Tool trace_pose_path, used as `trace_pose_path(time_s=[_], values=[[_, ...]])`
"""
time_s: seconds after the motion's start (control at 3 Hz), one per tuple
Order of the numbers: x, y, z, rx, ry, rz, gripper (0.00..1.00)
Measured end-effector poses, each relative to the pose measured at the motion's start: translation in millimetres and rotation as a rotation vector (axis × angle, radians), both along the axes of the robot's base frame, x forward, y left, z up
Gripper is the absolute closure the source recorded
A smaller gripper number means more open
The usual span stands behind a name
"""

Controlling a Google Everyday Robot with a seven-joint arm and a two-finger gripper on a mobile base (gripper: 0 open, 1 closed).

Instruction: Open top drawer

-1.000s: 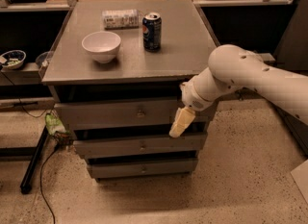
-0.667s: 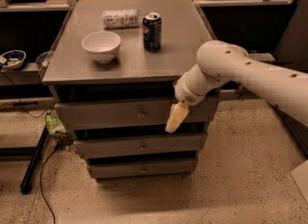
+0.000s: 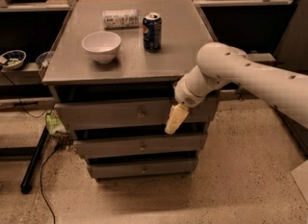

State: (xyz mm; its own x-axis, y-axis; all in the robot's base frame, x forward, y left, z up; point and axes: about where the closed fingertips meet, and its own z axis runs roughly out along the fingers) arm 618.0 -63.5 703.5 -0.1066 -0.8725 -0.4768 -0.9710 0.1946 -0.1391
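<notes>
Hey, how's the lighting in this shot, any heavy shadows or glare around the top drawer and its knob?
Camera view: dim, warm light overall; the recess above the top drawer is in deep shadow; its knob shows a faint glint, no glare; the pale pincer, hanging before the drawer's right part, stands out well lit; the cabinet top has a soft sheen.

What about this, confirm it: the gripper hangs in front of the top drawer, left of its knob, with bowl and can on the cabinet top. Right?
Wrong side. In the camera view the gripper hangs in front of the top drawer right of its knob, not left. The bowl and can do stand on the cabinet top.
</notes>
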Motion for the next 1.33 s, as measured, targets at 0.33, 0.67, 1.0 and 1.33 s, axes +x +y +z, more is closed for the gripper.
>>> trace_pose_path(time_s=[0.33, 0.67, 1.0, 1.33], values=[[-17, 2, -26, 0.026, 0.046, -0.009, 0.00], [-17, 2, -26, 0.026, 0.046, -0.009, 0.00], [-12, 1, -15, 0.012, -0.015, -0.031, 0.00], [-10, 1, -7, 0.013, -0.052, -0.044, 0.00]])
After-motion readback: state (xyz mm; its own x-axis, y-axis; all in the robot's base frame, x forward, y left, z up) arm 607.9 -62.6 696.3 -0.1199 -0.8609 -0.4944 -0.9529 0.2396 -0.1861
